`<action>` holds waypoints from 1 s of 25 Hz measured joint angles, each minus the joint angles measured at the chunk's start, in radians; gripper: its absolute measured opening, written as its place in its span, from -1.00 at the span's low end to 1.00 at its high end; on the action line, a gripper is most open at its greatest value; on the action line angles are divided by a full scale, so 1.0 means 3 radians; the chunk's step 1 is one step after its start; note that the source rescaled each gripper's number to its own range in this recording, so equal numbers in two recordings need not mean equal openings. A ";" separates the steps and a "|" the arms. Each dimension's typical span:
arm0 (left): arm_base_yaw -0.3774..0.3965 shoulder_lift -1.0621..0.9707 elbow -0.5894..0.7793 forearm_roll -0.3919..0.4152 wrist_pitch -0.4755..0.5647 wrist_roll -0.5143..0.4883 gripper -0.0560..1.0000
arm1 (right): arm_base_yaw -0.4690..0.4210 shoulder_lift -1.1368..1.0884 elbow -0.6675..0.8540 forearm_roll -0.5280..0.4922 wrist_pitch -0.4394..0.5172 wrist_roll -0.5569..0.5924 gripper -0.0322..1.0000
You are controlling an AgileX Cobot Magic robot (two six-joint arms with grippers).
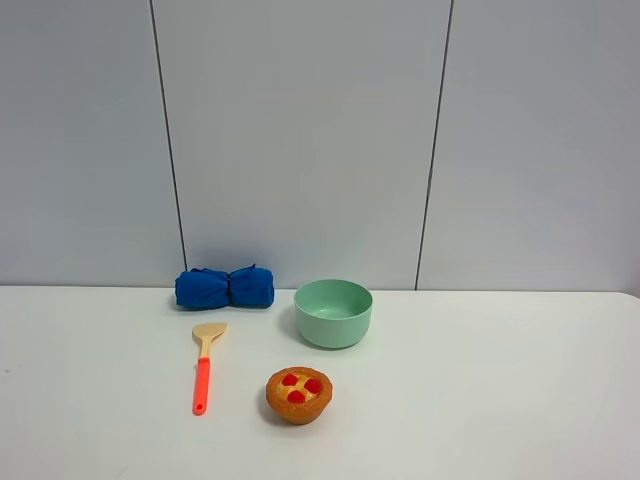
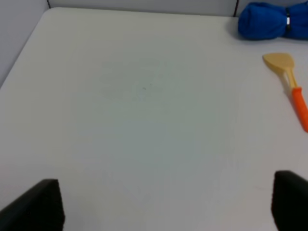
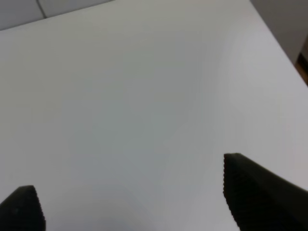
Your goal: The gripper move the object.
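A rolled blue cloth point(image 1: 225, 288) lies at the back of the white table point(image 1: 500, 400), by the wall. A mint green bowl point(image 1: 333, 312) stands to its right. A spatula point(image 1: 205, 364) with a tan blade and orange handle lies in front of the cloth. A small tart point(image 1: 298, 394) with red berries sits in front of the bowl. No arm shows in the exterior high view. My left gripper point(image 2: 166, 204) is open and empty over bare table, with the spatula point(image 2: 290, 82) and the cloth point(image 2: 273, 19) off to one side. My right gripper point(image 3: 134, 192) is open and empty over bare table.
A grey panelled wall point(image 1: 300, 140) rises right behind the table. The right wrist view shows the table's back and side edges point(image 3: 281, 45). The left wrist view shows the table's far left edge point(image 2: 24, 53).
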 joint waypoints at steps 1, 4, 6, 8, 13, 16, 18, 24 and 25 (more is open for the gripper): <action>0.0000 0.0000 0.0000 0.0000 0.0000 0.0000 1.00 | -0.0182 0.0000 0.0000 0.0007 0.0000 -0.0021 0.47; 0.0000 0.0000 0.0000 0.0000 0.0000 0.0000 1.00 | -0.0432 0.0000 0.0000 0.0014 -0.0003 -0.0059 0.47; 0.0000 0.0000 0.0000 0.0000 0.0000 0.0000 1.00 | -0.0452 0.0000 0.0000 0.0021 -0.0003 -0.0059 0.47; 0.0000 0.0000 0.0000 0.0000 0.0000 0.0000 1.00 | -0.0456 0.0000 0.0000 0.0025 -0.0003 -0.0061 0.47; 0.0000 0.0000 0.0000 0.0000 0.0000 0.0000 1.00 | -0.0456 0.0000 0.0006 0.0160 -0.0010 -0.0239 0.47; 0.0000 0.0000 0.0000 0.0000 0.0000 0.0000 1.00 | -0.0456 0.0000 0.0006 0.0393 -0.0010 -0.0554 0.47; 0.0000 0.0000 0.0000 0.0000 0.0000 0.0000 1.00 | -0.0456 0.0000 0.0006 0.0443 -0.0010 -0.0627 0.47; 0.0000 0.0000 0.0000 0.0000 0.0000 0.0000 1.00 | -0.0456 0.0000 0.0006 0.0436 -0.0011 -0.0598 0.47; 0.0000 0.0000 0.0000 0.0000 0.0000 0.0000 1.00 | -0.0456 0.0000 0.0006 0.0436 -0.0011 -0.0595 0.47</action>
